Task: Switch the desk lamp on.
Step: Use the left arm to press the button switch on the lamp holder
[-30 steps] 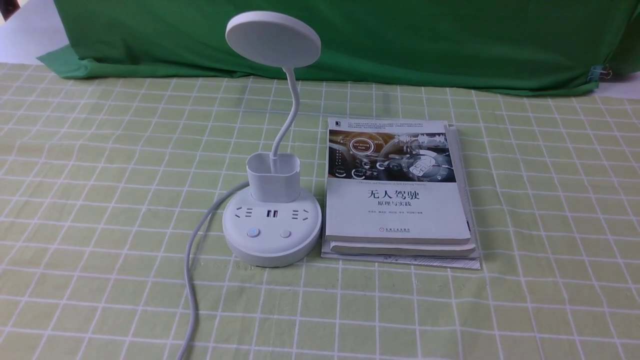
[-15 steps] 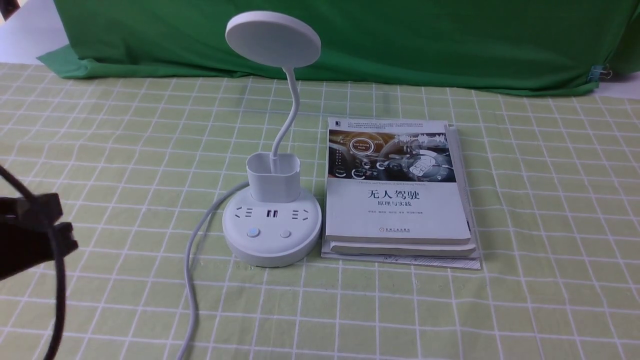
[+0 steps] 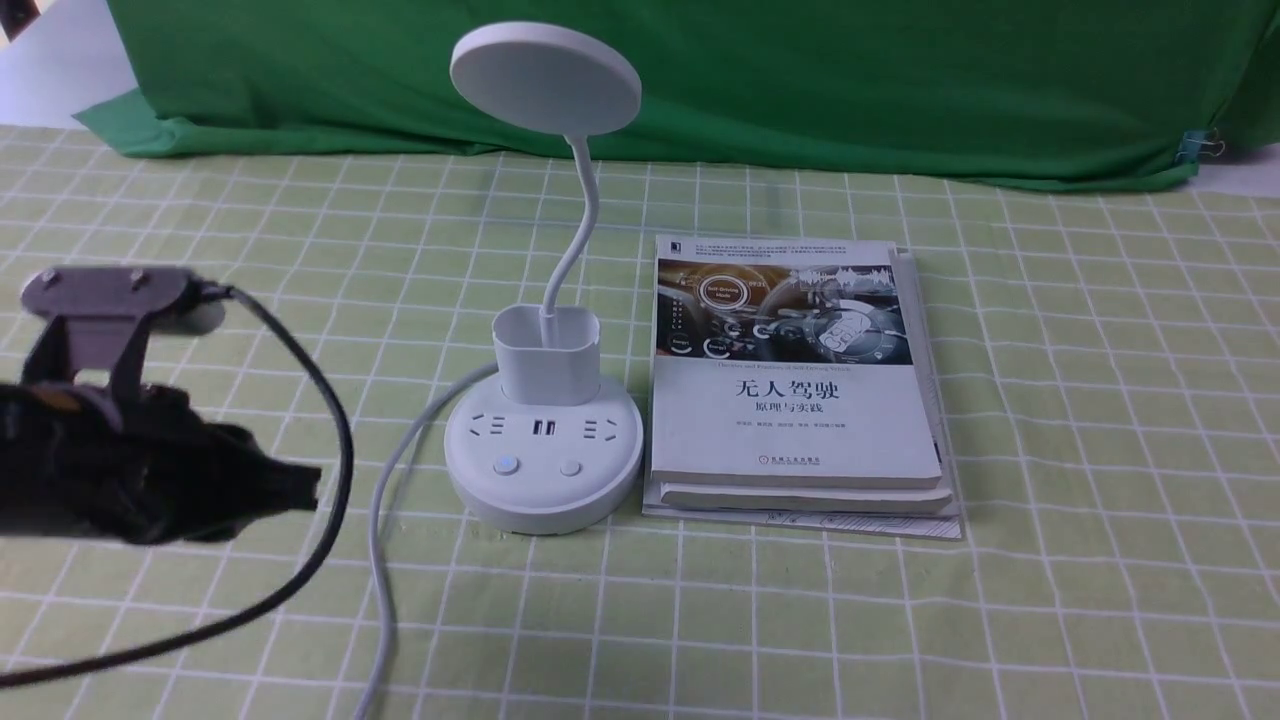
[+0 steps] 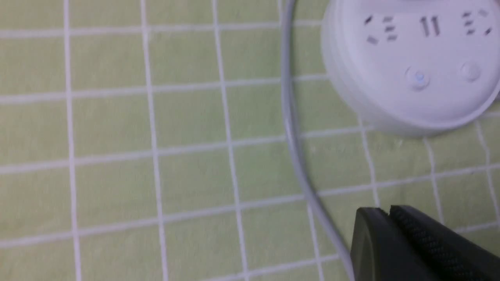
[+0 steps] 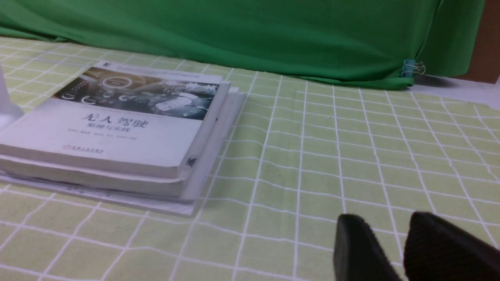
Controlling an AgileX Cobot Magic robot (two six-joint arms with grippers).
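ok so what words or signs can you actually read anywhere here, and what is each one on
"无人驾驶": large title on the cover of the top book
"原理与实践": subtitle right under that title
Too small or blurred to read: the fine lines at the cover's top, the words inside the cover picture, the author line and the red publisher mark.
The desk lamp has no words, only socket slots and two unmarked buttons.

Smooth, seemingly plastic desk lamp [image 3: 548,360]
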